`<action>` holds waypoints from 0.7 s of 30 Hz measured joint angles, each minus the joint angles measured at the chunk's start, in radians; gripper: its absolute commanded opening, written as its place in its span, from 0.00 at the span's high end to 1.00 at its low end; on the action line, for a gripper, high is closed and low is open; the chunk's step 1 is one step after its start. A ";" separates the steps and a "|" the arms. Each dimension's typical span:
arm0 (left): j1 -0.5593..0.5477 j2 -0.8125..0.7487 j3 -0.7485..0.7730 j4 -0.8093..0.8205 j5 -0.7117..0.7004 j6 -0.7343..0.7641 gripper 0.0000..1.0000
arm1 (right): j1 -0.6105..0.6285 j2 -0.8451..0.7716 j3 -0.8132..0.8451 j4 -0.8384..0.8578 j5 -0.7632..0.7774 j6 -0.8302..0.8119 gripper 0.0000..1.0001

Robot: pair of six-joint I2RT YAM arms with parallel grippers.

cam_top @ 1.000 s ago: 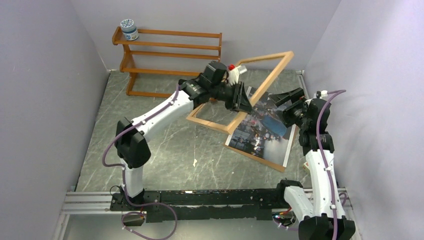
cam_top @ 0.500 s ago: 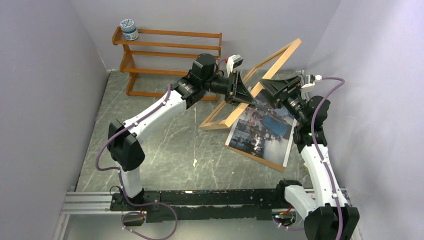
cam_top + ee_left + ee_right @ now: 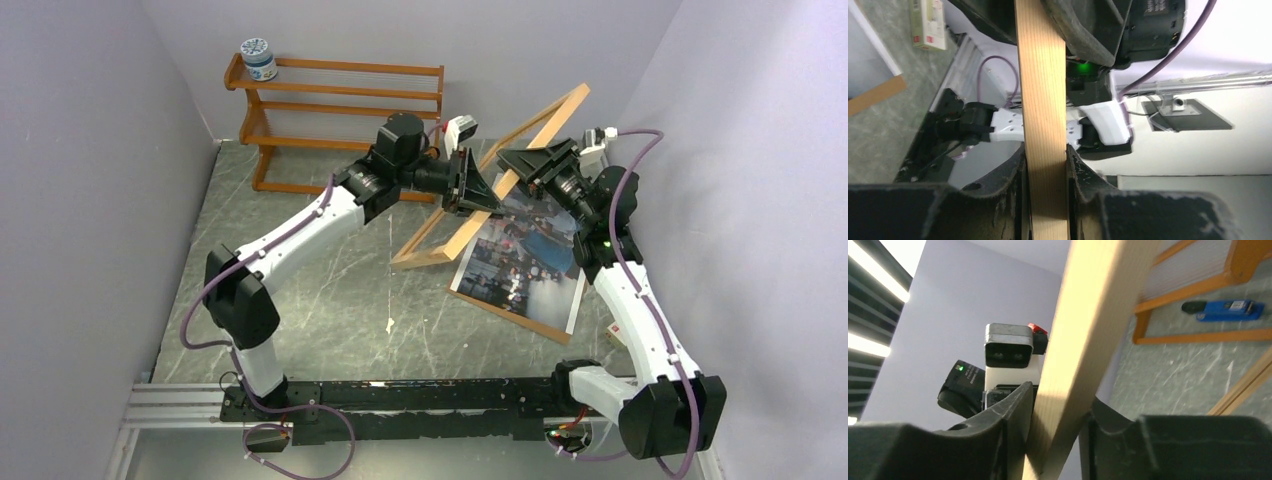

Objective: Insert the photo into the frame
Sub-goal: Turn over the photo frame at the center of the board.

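Note:
The frame (image 3: 548, 118), thin light wood, is lifted and tilted steeply on edge above the table, its lower corner near the floor. My left gripper (image 3: 488, 200) is shut on one long rail; in the left wrist view that rail (image 3: 1040, 100) runs straight up between the left gripper's (image 3: 1045, 155) pads. My right gripper (image 3: 517, 166) is closing on the same rail a little higher, and in the right wrist view the wood (image 3: 1098, 305) sits slanted between the right gripper's (image 3: 1060, 405) fingers, not yet touching both. The photo (image 3: 525, 262) lies flat on the table below, partly hidden by the arms.
A brown backing board (image 3: 532, 323) shows under the photo's near edge. An orange-brown shelf rack (image 3: 330, 110) stands at the back with a jar (image 3: 258, 58) on top and a blue object (image 3: 1223, 310) beneath it. A white scrap (image 3: 389, 324) lies mid-table. Walls stand close on both sides.
The left arm has swung the frame up to a steeper tilt. The right arm has risen from beside the photo to the frame, and its jaws are closing on the rail.

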 measured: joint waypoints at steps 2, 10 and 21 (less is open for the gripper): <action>0.000 -0.024 -0.004 -0.056 -0.021 0.038 0.65 | 0.018 0.000 0.018 -0.030 0.018 0.011 0.72; -0.005 -0.176 -0.006 -0.331 -0.250 0.328 0.16 | 0.083 -0.032 0.071 -0.245 0.144 0.012 0.81; -0.002 -0.474 -0.049 -0.652 -0.700 0.570 0.13 | 0.229 0.129 0.379 -0.810 0.323 -0.060 0.88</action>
